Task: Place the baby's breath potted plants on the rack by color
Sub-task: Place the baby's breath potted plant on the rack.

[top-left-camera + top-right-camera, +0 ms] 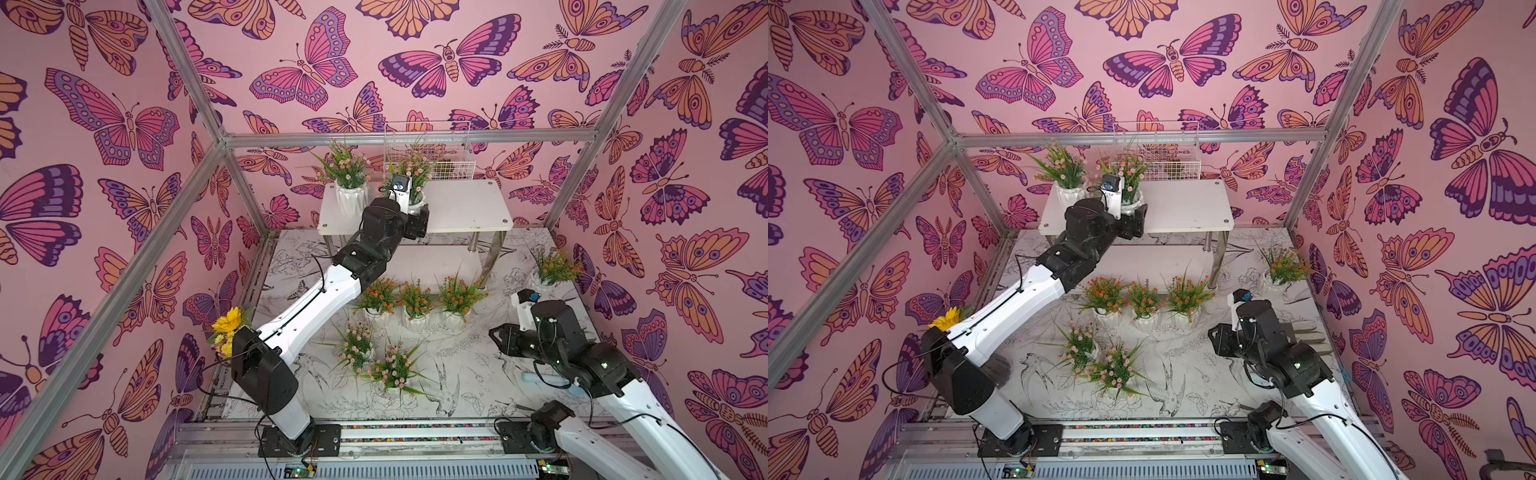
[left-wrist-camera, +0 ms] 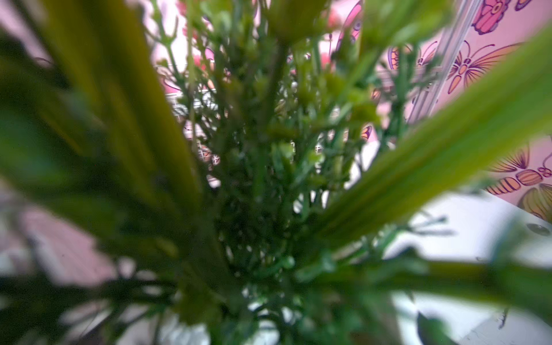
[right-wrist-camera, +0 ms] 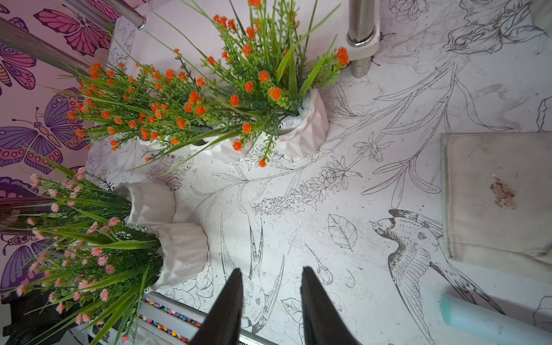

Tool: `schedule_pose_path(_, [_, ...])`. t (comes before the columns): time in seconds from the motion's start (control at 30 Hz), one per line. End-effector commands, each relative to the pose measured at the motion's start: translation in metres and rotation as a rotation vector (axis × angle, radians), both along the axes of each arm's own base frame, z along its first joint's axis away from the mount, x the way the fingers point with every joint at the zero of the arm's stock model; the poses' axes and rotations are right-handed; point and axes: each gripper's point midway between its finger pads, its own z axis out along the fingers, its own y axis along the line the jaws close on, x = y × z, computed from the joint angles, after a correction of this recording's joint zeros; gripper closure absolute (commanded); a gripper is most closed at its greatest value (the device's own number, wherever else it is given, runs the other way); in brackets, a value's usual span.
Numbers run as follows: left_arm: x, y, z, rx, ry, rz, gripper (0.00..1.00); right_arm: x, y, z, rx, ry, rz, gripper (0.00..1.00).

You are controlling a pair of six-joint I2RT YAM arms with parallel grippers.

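Task thing: second pink plant [image 1: 409, 176], upright in its white ribbed pot on the top board of the rack [image 1: 469, 203], just beside the first pink plant [image 1: 347, 166] at the board's left end.
Rack: at the far edge of the desk [image 1: 457, 374]. Glossy white boards, rounded corners, shiny metal legs.
Left end effector [image 1: 417, 218]: right at that pot's near side. We cannot tell if it is pinching or has let go; the wrist view is only blurred stems.
Key relation: the pot lies straight ahead of the left end effector, toward the far edge, with its long axis vertical. We judge a straight pull-back after letting go, toward the near edge would clear it without tipping.
Right end effector [image 3: 271, 270]: fingers spread, nothing between them, hovering over bare desk toward the right edge.
Left to shelve: two pink plants [image 1: 392, 370] mid-desk, close together; three orange plants [image 1: 415, 299] in a row just in front of the rack; fourth orange plant [image 1: 552, 266] near the far right corner.
Nearer arm: we judge the left arm nearer the desk pinks.
Materials: hard faceted ceramic, looks slippery; springy plastic foliage with thin blades sticking out.
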Motion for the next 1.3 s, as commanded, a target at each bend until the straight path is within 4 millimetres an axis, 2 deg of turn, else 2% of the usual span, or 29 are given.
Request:
schedule_pose_path(0.0, [0.015,0.017,0.032,-0.064,-0.097,0.112,0.65,-0.003,-0.003,-0.001,0.006,0.004,-0.014,0.65])
schedule_pose_path(0.2, [0.031,0.023,0.024,-0.049,-0.091,0.193,0.62,-0.006,-0.006,-0.002,0.004,0.001,-0.023,0.65])
schedule_pose_path(0.4, [0.040,0.027,0.017,-0.042,-0.077,0.246,0.56,-0.005,-0.005,-0.003,0.011,0.004,-0.022,0.65])
schedule_pose_path(0.63, [0.039,0.025,0.017,-0.047,-0.076,0.240,0.16,-0.004,-0.004,-0.006,0.013,0.007,-0.022,0.63])
schedule_pose_path(0.73, [0.039,0.024,0.018,-0.050,-0.079,0.232,0.07,-0.004,-0.004,-0.006,0.014,0.006,-0.021,0.63])
schedule_pose_path(0.87, [0.037,0.023,0.022,-0.052,-0.085,0.217,0.00,-0.004,-0.004,-0.007,0.012,0.009,-0.022,0.63])
schedule_pose_path(1.27, [0.020,0.024,0.035,-0.060,-0.102,0.167,0.00,-0.003,-0.003,-0.007,0.013,0.006,-0.023,0.62])
